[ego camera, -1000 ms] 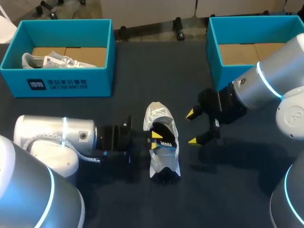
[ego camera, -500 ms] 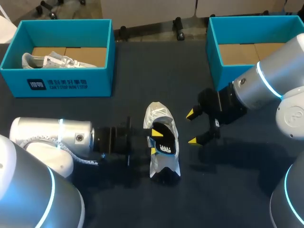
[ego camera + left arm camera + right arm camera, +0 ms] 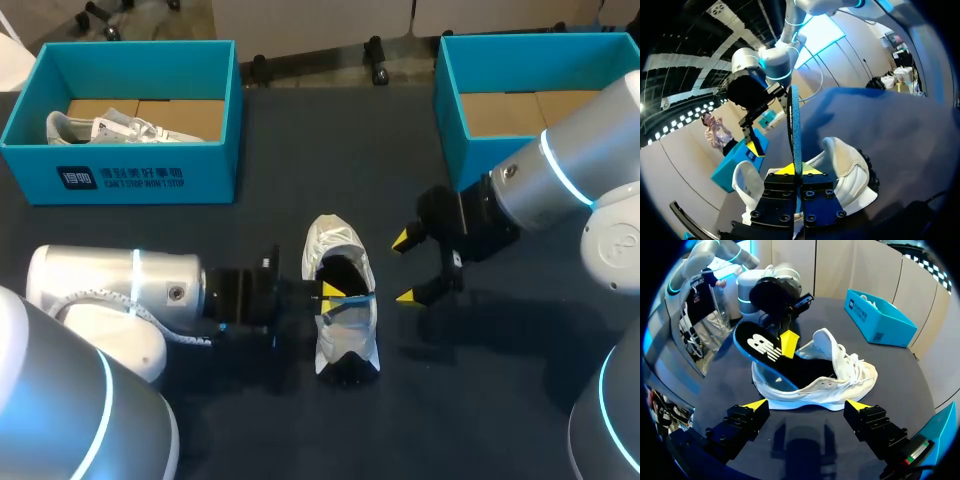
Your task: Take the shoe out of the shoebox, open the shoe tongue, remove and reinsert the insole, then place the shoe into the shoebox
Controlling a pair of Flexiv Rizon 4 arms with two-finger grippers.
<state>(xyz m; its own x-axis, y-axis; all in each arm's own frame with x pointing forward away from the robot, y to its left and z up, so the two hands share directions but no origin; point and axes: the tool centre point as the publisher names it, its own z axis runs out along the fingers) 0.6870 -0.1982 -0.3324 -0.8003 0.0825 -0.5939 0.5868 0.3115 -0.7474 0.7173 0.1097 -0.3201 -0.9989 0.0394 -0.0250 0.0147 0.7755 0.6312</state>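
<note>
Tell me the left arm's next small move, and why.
Probably let go of the insole and grip it again. The left gripper is shut on the insole's raised heel end, while its front end lies inside the shoe. The right gripper hangs open beside the shoe, not holding it, so do it gently.

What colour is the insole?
Insole: black top, white logo, blue edge; right wrist view shows best.
</note>
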